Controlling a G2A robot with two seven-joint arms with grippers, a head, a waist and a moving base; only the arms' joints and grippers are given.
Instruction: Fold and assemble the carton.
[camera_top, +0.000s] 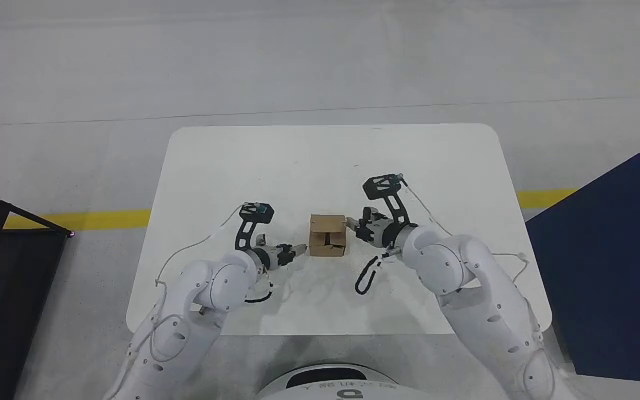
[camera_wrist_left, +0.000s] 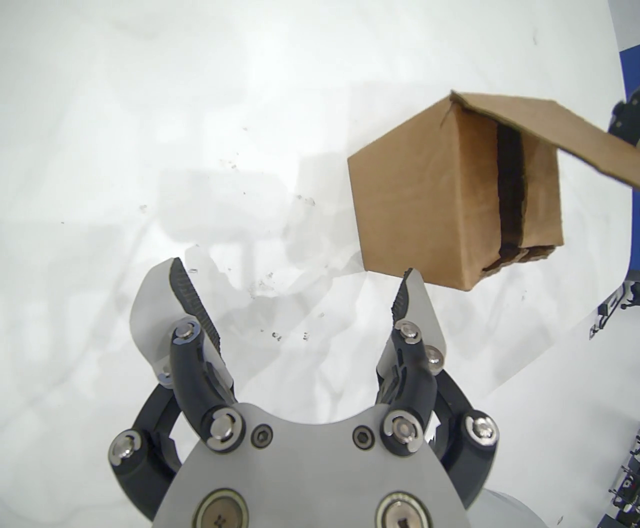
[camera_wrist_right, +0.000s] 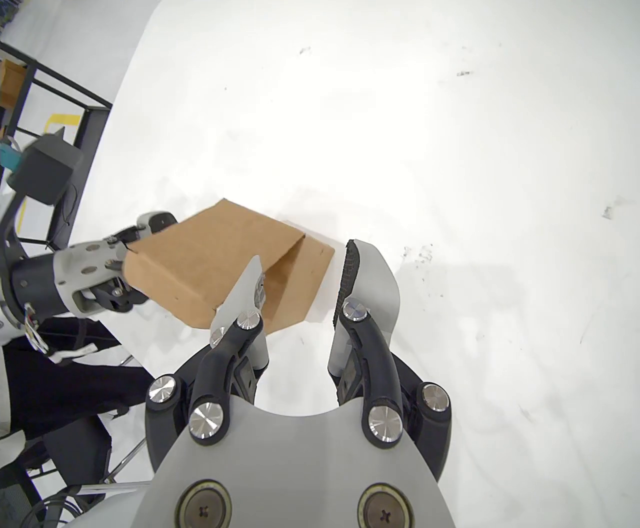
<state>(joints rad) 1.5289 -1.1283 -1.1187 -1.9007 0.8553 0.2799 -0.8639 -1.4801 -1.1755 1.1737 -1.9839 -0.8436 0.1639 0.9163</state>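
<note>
Left claw, fingers apart, empty beside carton; right claw likewise apart; body apparently formed; one flap left unclosed.

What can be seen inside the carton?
Only a dark gap between two folded end flaps of the carton. Its walls and flaps cover the inside, so any contents cannot be seen.

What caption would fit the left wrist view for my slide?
Open left gripper beside a small brown carton on the white table, one flap sticking out.
</note>
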